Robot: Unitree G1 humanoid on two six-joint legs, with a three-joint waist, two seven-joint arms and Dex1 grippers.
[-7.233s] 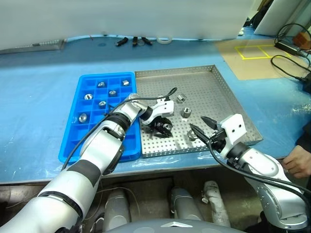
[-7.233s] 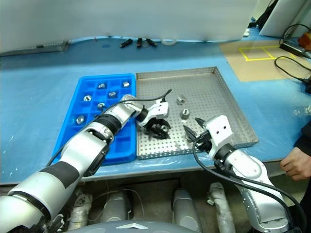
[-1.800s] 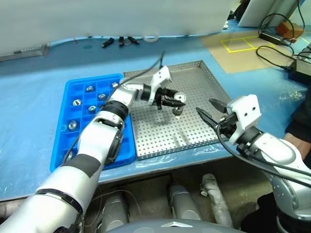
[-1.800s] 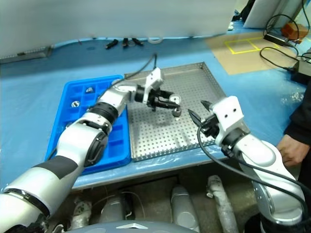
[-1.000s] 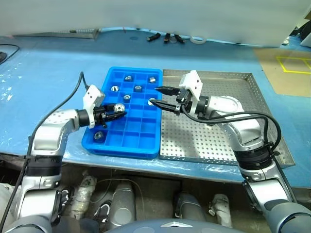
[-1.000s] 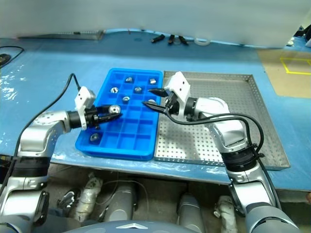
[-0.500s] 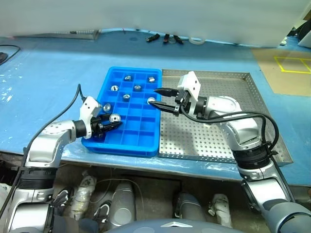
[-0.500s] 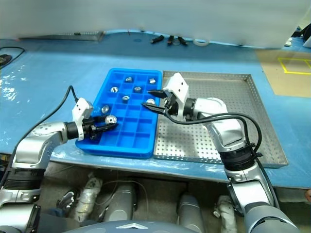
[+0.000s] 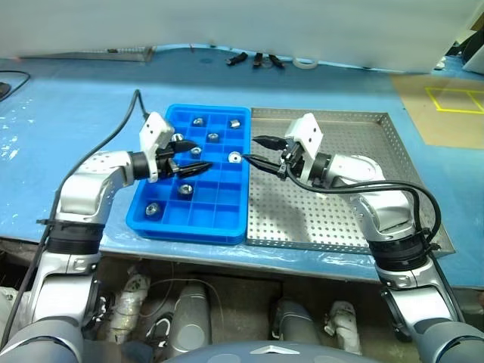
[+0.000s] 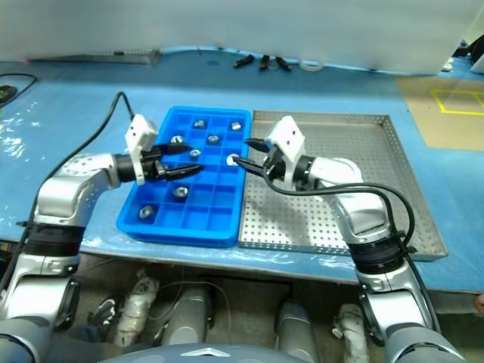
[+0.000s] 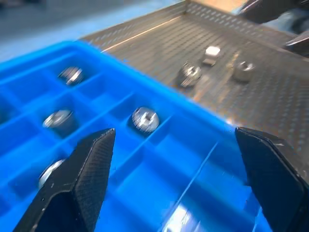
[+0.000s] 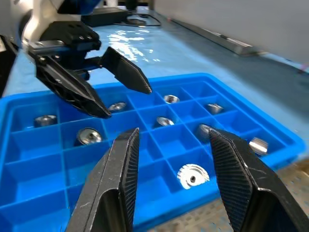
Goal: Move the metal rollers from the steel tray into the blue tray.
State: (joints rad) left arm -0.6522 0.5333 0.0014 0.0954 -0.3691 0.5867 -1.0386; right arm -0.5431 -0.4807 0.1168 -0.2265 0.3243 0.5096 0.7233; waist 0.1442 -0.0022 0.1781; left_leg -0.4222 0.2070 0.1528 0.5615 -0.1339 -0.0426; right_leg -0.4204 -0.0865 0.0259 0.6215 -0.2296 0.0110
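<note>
No legible text or markings.

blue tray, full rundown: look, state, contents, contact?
The blue tray is bright blue plastic, rectangular, split by a grid of small square compartments. It lies flat on the blue-covered table, its long side against the steel tray. Several compartments each hold one silvery metal roller; most are empty. The left pincer hangs open above it, as does the right pincer at its steel-tray edge; neither touches it.

The blue tray (image 9: pixel 162 209) is lying just left of the steel tray (image 9: pixel 378 189), with metal rollers (image 9: pixel 182 189) sitting in its compartments.
</note>
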